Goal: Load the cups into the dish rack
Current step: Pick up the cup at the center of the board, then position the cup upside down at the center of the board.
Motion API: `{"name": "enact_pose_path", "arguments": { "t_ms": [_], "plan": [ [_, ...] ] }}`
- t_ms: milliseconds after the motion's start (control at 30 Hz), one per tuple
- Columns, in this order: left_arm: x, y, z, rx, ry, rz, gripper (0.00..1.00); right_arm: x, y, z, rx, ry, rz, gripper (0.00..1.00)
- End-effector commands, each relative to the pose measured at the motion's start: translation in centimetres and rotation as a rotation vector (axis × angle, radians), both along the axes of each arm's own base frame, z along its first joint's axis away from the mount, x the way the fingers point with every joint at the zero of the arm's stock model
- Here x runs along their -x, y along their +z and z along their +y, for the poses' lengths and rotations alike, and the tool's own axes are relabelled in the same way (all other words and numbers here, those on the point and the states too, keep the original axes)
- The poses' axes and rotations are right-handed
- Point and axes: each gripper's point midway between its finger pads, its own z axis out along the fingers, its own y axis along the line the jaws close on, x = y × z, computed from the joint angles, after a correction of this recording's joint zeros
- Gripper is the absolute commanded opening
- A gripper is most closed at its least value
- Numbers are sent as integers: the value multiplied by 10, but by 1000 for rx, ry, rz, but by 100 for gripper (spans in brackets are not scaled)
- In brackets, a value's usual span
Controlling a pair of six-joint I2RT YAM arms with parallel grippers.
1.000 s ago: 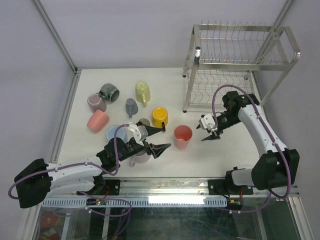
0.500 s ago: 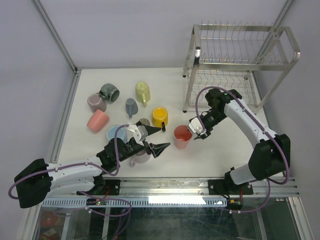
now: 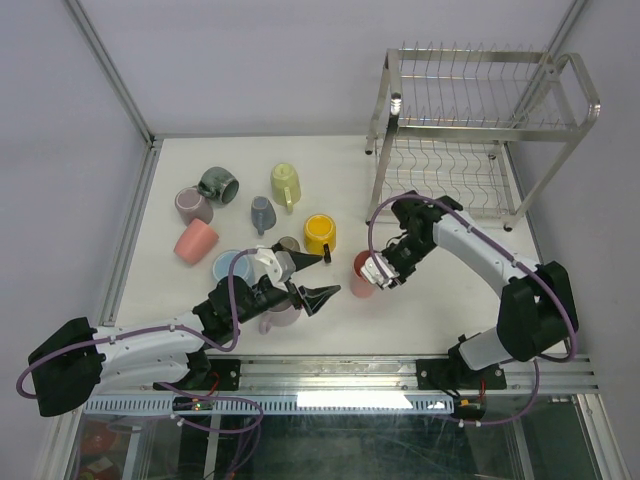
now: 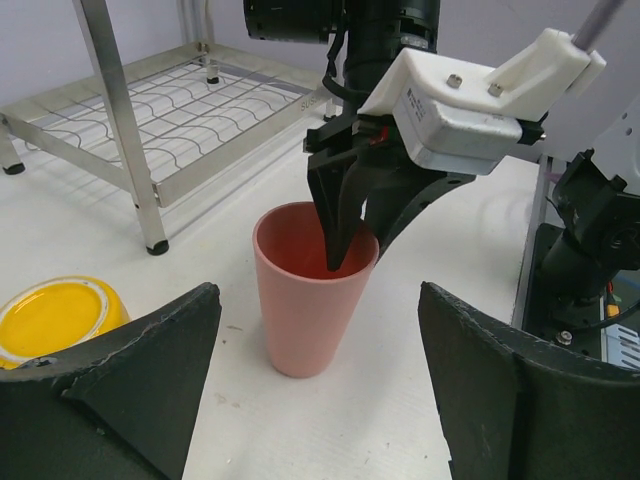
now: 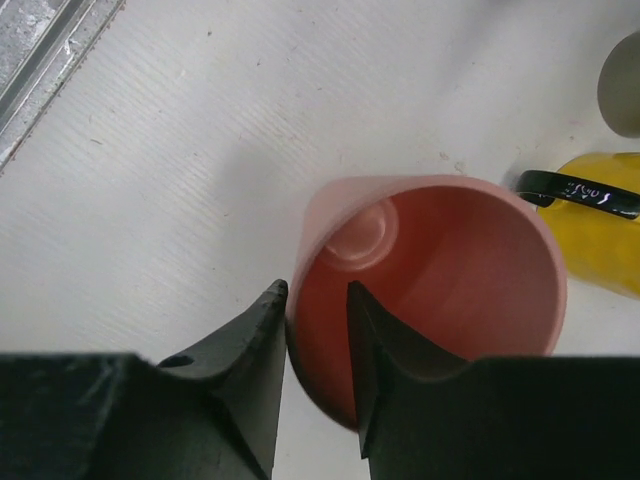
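A salmon pink cup (image 3: 362, 278) (image 4: 305, 300) (image 5: 440, 280) stands upright on the white table in front of the dish rack (image 3: 480, 130) (image 4: 150, 110). My right gripper (image 3: 378, 272) (image 5: 315, 290) straddles its near rim, one finger inside and one outside. The jaws are narrow, with a small gap still showing at the wall. My left gripper (image 3: 333, 275) (image 4: 318, 335) stands wide open just left of this cup, holding nothing. Several more cups lie at the left, among them a yellow mug (image 3: 320, 232) (image 4: 50, 315) lying close by the pink one.
Left of the yellow mug lie a pale yellow-green mug (image 3: 285, 182), a dark grey-green mug (image 3: 217, 184), a mauve cup (image 3: 193, 205), a pink tumbler (image 3: 195, 240) and a light blue cup (image 3: 232, 265). The chrome rack's shelves hold nothing.
My right arm has swung left from near the rack down onto the salmon pink cup, its jaws narrowing around the rim. The left arm has not moved.
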Motion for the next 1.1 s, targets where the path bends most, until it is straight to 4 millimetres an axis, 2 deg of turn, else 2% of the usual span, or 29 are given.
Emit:
{"name": "enact_pose_path", "arguments": {
  "t_ms": [0,167,267,400,500,533,600,767,933,1067],
  "plan": [
    [-2,18,2,52,13,-22,78,-9,1,7,-17,-30,-52,27],
    [-2,20,1,50,4,-19,76,-11,10,9,-28,-90,-50,0],
    [0,23,1,54,0,-17,75,-8,28,7,-34,-165,-21,0],
    [2,26,3,66,-2,-18,75,-15,53,-5,10,-399,4,0],
    [2,28,3,70,-5,-23,75,-35,69,-30,45,-630,-32,0],
    [2,29,2,69,-7,-25,75,-43,75,-44,41,-706,-38,0],
    [1,29,0,65,-12,-30,75,-58,92,-65,-5,-829,-67,0],
    [1,33,-8,59,-32,-40,75,-107,114,-109,-91,-1117,-183,0],
    [2,35,-11,68,-45,-43,75,-145,128,-122,-181,-1283,-255,0],
    [3,34,-10,71,-51,-40,75,-172,128,-124,-239,-1360,-279,0]
  ]
}}
